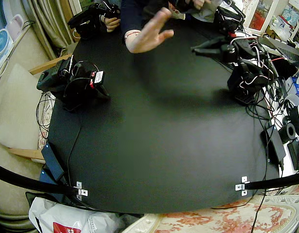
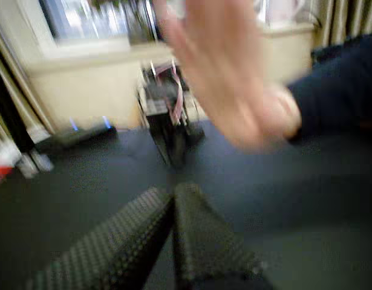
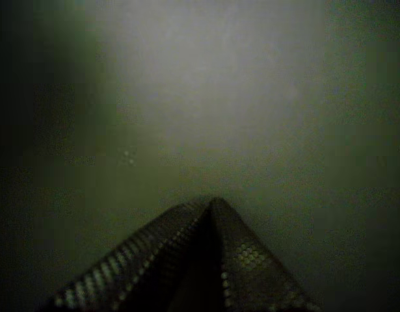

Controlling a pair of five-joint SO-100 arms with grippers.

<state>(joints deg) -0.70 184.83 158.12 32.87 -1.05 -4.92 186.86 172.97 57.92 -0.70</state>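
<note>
A black counter [image 1: 159, 145] in a cluttered room, with two robot arms on it and a person's hand [image 1: 150, 33] above it.
The open hand, fingers together, hangs over the counter in the upper middle of the frame, near the left gripper [image 1: 195, 49] but apart from it. That gripper juts out from the left arm [image 1: 244, 73] at upper right. In a wrist view its tips are clenched together on nothing, with the blurred hand beyond them. The right arm [image 1: 74, 82] sits folded at the left edge. In a wrist view the right gripper [image 3: 209, 207] is also clenched on nothing, low over the dark counter. Cables [image 1: 273, 111] trail along the right edge.
</note>
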